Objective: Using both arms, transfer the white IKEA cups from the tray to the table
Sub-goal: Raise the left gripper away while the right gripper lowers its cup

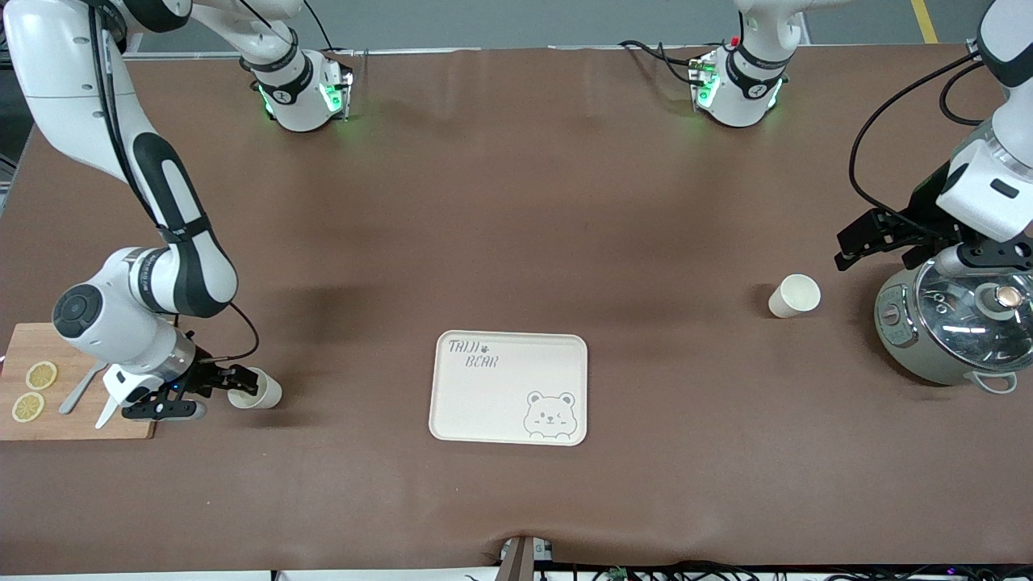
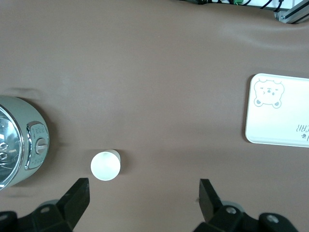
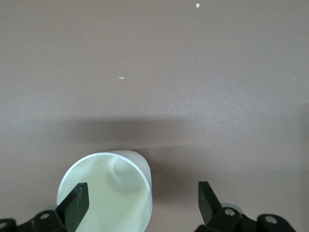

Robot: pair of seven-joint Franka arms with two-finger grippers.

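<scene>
One white cup [image 1: 258, 392] stands on the table beside the cutting board, toward the right arm's end. My right gripper [image 1: 228, 386] is low at this cup and open. In the right wrist view the cup [image 3: 106, 191] lies partly between the fingers, close to one fingertip [image 3: 76, 202], and my right gripper [image 3: 141, 200] holds nothing. The second white cup [image 1: 795, 296] stands beside the pot. My left gripper [image 1: 847, 248] hangs open above the table near it. In the left wrist view this cup [image 2: 105, 166] is below and off to one side of my left gripper [image 2: 143, 195].
A cream bear tray [image 1: 510, 387] lies mid-table near the front camera, and shows in the left wrist view [image 2: 280, 116]. A grey-green pot with a glass lid [image 1: 952, 323] stands under the left arm. A wooden board [image 1: 81, 424] bears lemon slices [image 1: 40, 375] and cutlery.
</scene>
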